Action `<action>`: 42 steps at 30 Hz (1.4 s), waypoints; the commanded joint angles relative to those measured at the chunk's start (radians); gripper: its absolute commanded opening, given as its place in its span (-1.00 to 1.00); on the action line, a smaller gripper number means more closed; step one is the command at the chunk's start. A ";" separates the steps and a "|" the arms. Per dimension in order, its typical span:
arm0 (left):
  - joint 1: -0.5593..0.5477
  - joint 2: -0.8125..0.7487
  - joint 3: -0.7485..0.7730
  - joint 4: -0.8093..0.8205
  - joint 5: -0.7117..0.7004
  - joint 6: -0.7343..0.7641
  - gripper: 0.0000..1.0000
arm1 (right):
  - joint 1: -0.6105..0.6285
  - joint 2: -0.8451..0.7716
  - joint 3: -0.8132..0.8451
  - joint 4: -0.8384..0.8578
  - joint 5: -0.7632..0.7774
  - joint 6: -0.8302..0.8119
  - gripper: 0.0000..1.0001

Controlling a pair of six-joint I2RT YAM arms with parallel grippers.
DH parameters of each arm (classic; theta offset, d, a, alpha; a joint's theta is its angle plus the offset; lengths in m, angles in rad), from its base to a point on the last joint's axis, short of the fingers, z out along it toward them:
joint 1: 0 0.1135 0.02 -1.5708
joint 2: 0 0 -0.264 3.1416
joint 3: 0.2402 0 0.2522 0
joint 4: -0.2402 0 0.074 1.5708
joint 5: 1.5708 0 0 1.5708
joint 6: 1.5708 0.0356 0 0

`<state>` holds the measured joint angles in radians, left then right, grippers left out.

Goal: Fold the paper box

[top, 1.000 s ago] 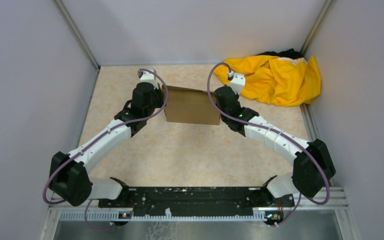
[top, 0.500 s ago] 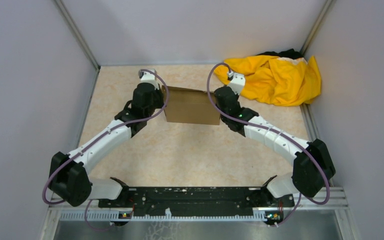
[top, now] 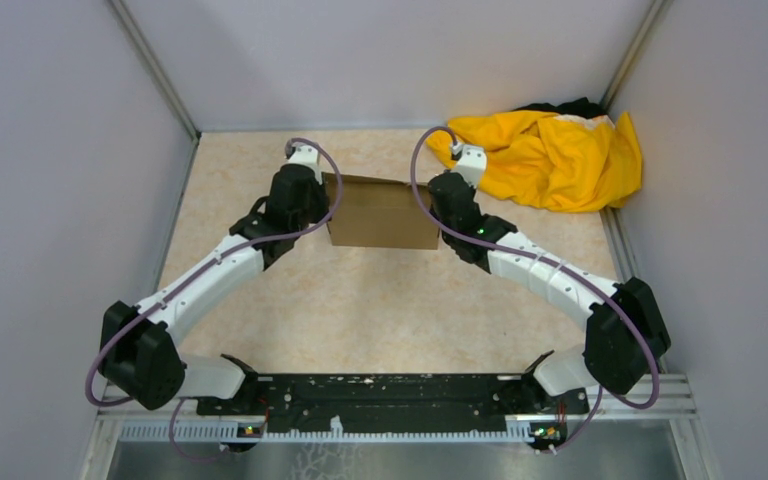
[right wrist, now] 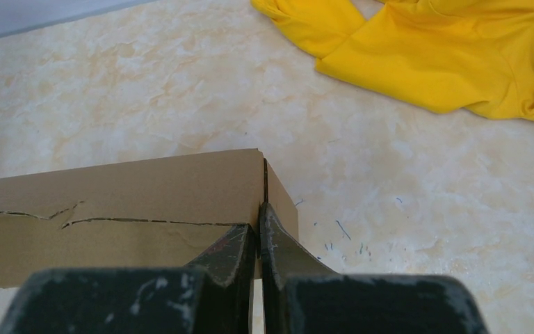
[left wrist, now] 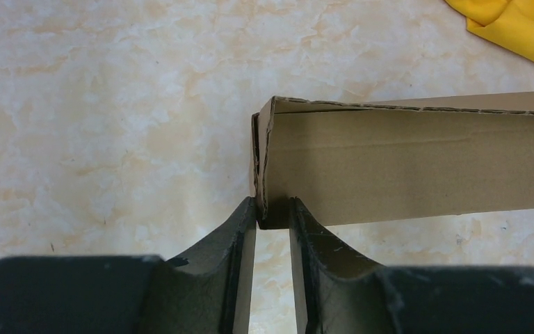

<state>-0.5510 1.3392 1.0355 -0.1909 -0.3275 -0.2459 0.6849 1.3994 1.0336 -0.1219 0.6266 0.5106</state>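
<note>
The paper box is plain brown cardboard, folded into a shallow closed shape and held between both arms at the far middle of the table. My left gripper is slightly open at the box's left end; in the left wrist view its fingertips straddle the doubled cardboard corner of the box. My right gripper is shut on the right end; in the right wrist view its fingers clamp a thin cardboard edge at the corner of the box.
A crumpled yellow cloth garment lies at the far right corner, also in the right wrist view and in a corner of the left wrist view. Grey walls enclose the beige table on three sides.
The left wrist has shifted slightly along the box's left end. The box and right arm have hardly moved.
</note>
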 commanded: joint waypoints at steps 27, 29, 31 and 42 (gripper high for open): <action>0.057 -0.017 0.144 -0.134 0.070 0.048 0.04 | 0.022 0.069 -0.049 -0.136 -0.142 -0.029 -1.00; 0.059 -0.018 0.146 -0.118 0.084 0.048 0.03 | 0.023 0.070 -0.050 -0.137 -0.142 -0.029 -1.00; 0.060 -0.014 0.153 -0.113 0.090 0.048 0.00 | 0.024 0.070 -0.052 -0.133 -0.143 -0.030 -1.00; 0.077 -0.002 0.144 -0.113 0.085 0.048 -0.44 | 0.023 0.070 -0.060 -0.129 -0.147 -0.043 -1.00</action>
<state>-0.4870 1.3357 1.1534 -0.3290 -0.2512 -0.2073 0.6853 1.4105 1.0340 -0.0883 0.5781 0.4721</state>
